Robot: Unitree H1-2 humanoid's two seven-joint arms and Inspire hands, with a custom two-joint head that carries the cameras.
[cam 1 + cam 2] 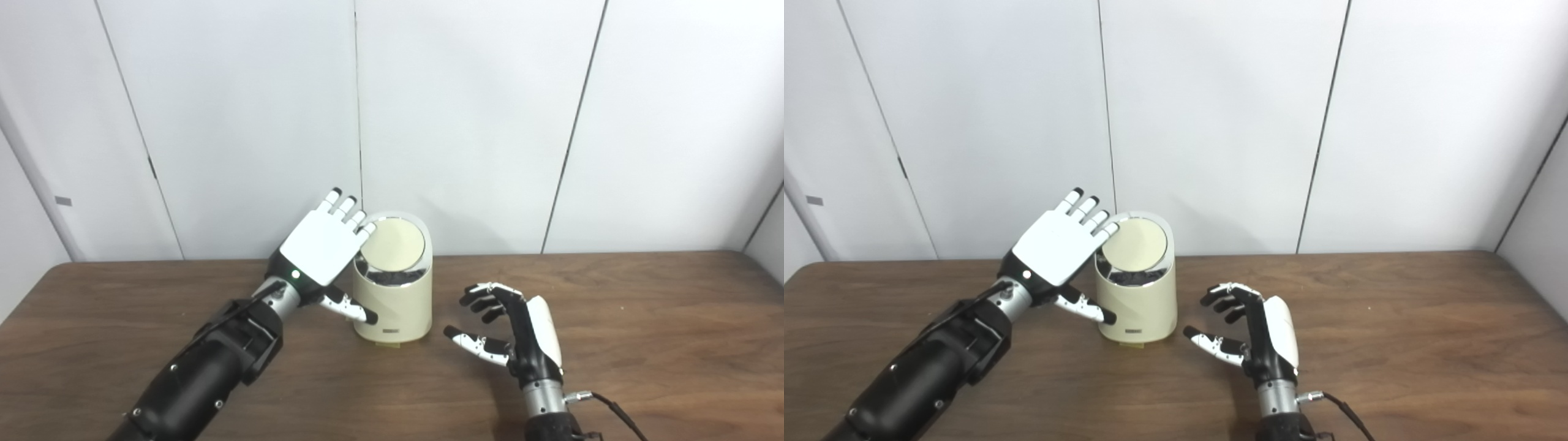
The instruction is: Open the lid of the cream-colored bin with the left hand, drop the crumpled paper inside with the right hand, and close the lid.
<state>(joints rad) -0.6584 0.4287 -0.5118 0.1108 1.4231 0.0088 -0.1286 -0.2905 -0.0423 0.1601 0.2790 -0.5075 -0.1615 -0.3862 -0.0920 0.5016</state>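
Observation:
The cream-colored bin (395,309) stands on the wooden table (643,318), near its back edge. Its round lid (393,245) is tilted up toward me, with shiny, dark-reflecting trim under its lower edge. My left hand (321,248) is open and flat beside the bin's upper left, fingertips at the lid's left rim and thumb against the bin's side. My right hand (508,324) is open and empty, fingers curled, hovering just right of the bin. No crumpled paper is in view.
White wall panels (478,122) rise right behind the table. The left forearm (202,373) crosses the table's front left. A cable (612,410) trails from the right wrist.

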